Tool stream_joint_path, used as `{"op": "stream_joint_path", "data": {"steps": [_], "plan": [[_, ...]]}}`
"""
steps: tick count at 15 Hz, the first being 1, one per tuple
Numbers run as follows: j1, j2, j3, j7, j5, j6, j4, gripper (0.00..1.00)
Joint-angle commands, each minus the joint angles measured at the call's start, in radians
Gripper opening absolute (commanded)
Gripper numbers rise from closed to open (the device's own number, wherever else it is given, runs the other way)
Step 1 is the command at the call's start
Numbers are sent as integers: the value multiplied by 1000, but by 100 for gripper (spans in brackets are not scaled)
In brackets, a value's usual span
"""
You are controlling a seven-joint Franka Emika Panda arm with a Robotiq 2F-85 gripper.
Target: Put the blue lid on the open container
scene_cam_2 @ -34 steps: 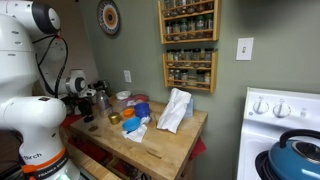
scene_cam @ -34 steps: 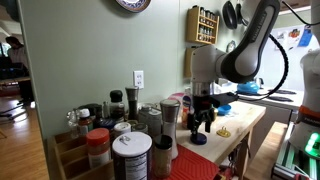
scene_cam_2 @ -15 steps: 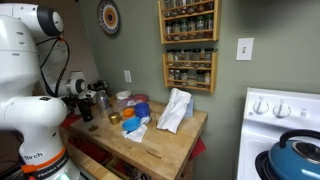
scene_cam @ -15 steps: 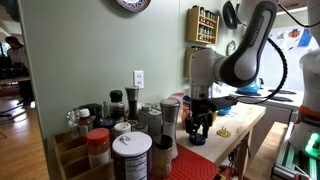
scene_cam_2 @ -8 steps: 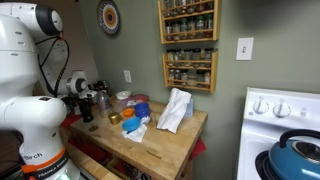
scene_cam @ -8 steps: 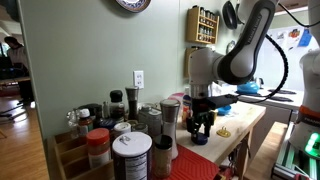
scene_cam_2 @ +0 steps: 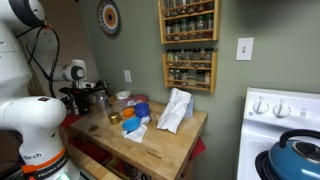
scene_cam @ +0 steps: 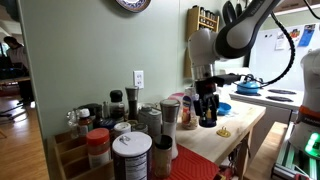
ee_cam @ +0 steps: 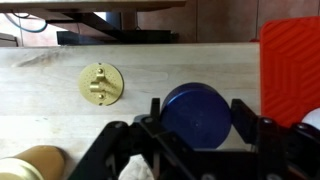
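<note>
**One lid in the claw, bare wood below**

One blue lid (ee_cam: 198, 118) sits between the two fingers of the claw (ee_cam: 197, 104). In the wrist view they press on its opposite edges, so the claw is clamped on it. In an exterior view the claw (scene_cam: 207, 112) hangs in the air above the worktop (scene_cam: 245, 122), clear of the wood.

Below it, the wrist view shows a broad strip of bare worktop (ee_cam: 50, 70) with its far edge running straight along the top of the picture. One brass-coloured disc (ee_cam: 101, 84) lies on that wood, apart from the lid. One red mat (ee_cam: 290, 60) fills the right side. A pale, orange-toned rounded shape in the lower left corner may be the open container (ee_cam: 35, 163); I cannot tell for sure.

In an exterior view, many jars (scene_cam: 131, 155) crowd the near end and one blue bowl (scene_cam: 222, 107) sits just beyond the claw. Two spice racks (scene_cam_2: 189, 70) hang on the wall.
</note>
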Motion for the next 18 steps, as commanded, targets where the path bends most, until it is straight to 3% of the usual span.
{"op": "stream_joint_path", "data": {"steps": [1, 3, 8, 18], "plan": [[-16, -138, 12, -80, 26, -161, 11, 45], [-23, -190, 12, -93, 9, -220, 34, 45], [-55, -258, 10, -100, 4, -209, 90, 45], [-177, -192, 3, -40, -88, -192, 168, 45]]}}
